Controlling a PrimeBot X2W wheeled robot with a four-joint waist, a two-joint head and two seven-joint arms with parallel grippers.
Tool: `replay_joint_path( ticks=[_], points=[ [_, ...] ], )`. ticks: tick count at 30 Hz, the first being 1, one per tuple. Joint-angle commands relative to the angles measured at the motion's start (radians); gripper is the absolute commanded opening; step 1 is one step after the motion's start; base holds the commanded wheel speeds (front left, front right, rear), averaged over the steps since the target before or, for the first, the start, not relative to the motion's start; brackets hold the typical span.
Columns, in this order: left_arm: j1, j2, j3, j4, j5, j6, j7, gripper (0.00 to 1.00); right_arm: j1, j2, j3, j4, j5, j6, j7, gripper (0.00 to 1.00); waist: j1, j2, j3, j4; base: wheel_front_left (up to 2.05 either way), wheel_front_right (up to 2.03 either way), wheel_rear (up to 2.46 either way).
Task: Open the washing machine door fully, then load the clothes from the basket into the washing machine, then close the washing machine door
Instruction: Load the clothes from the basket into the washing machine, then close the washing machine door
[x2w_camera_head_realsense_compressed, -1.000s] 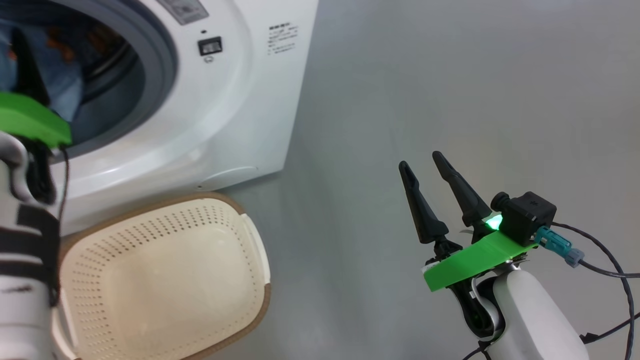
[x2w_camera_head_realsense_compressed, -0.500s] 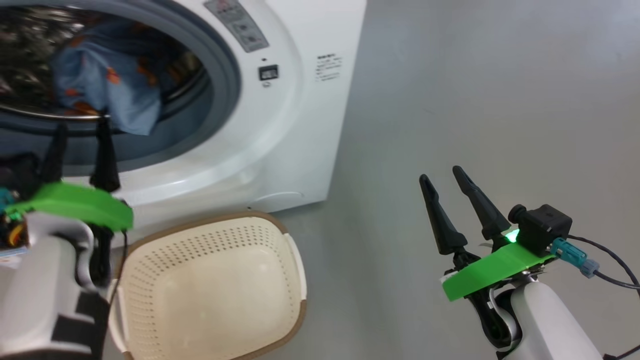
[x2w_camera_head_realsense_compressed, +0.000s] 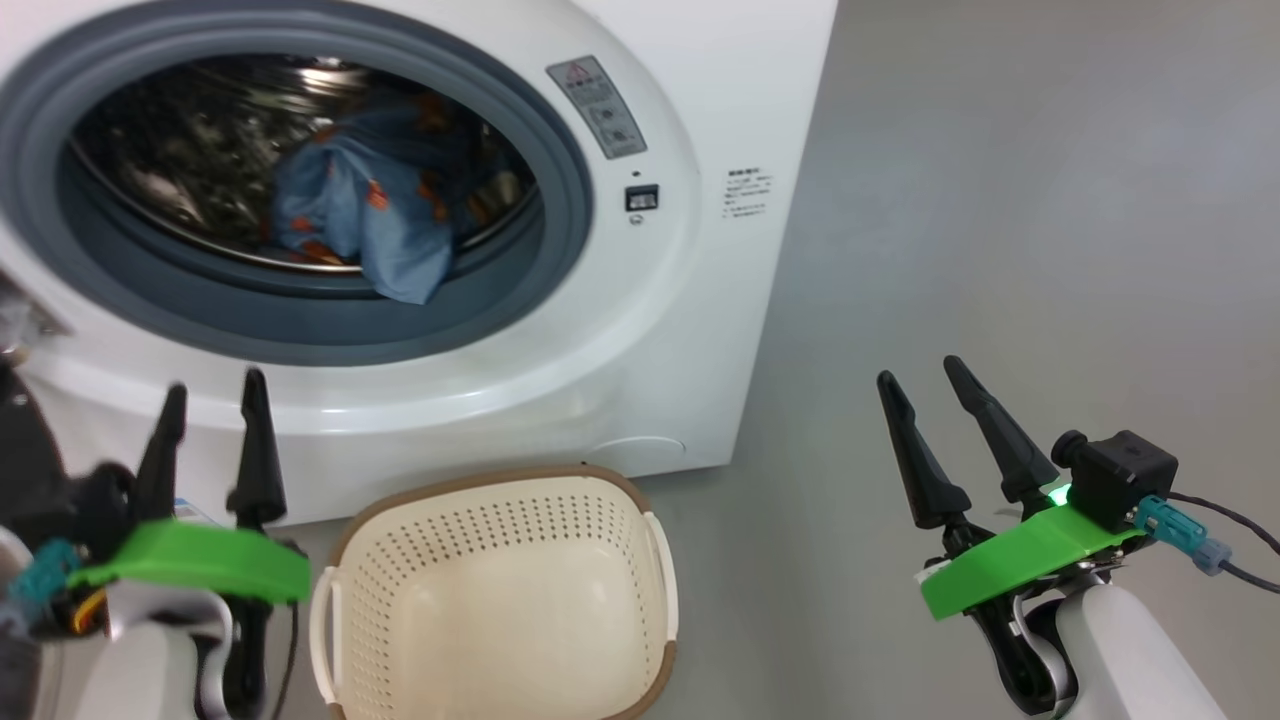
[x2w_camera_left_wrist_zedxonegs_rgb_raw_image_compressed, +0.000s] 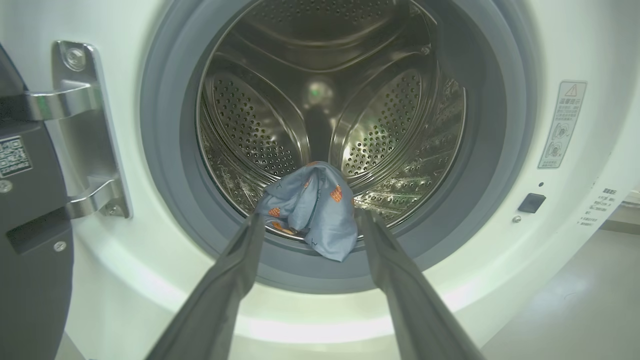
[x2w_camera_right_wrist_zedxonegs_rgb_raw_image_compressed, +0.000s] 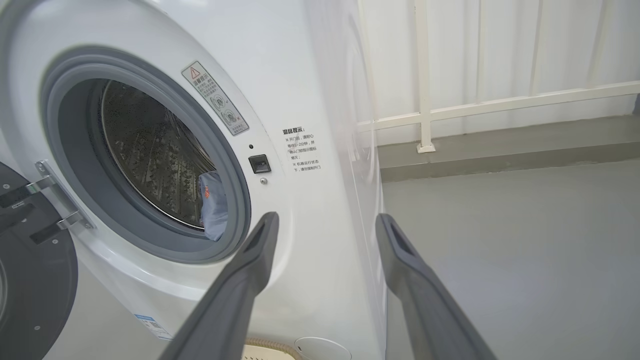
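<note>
The washing machine stands with its drum open, and its door is swung out on steel hinges at the left. A light blue cloth with orange figures lies at the drum's front lip, one corner hanging over the grey gasket. The cream basket sits on the floor before the machine and holds nothing. My left gripper is open beside the basket, pointing at the drum; the cloth shows between its fingers, apart from them. My right gripper is open over bare floor.
Grey floor stretches to the right of the machine. In the right wrist view a white railing runs along a raised step behind it, and the door's dark edge shows at the lower left.
The head camera has swung, bringing the drum into view. My left gripper has drawn back out of the drum opening and up. The blue cloth stays in the drum.
</note>
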Motion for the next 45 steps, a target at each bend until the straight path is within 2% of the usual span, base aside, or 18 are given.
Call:
replay_joint_path(
  ticks=[1,18,45],
  points=[
    [0.012,0.021,0.039,-0.037,0.019,-0.002,-0.005,1.00,0.021,-0.004,0.018,-0.023,0.005,0.001,-0.008,1.00,0.0000,0.0000,-0.028,0.026,0.00,0.00,0.00],
    [0.207,-0.030,0.086,-0.201,0.069,0.023,-0.005,1.00,0.058,-0.020,0.003,-0.040,0.000,0.001,-0.008,1.00,0.0000,0.0000,-0.056,0.045,0.00,0.00,0.00],
    [0.215,-0.047,0.086,-0.185,0.075,0.012,-0.005,1.00,0.060,-0.033,0.028,-0.031,0.000,0.001,-0.008,1.00,0.0000,0.0000,-0.078,0.045,0.00,0.00,0.00]
  ],
)
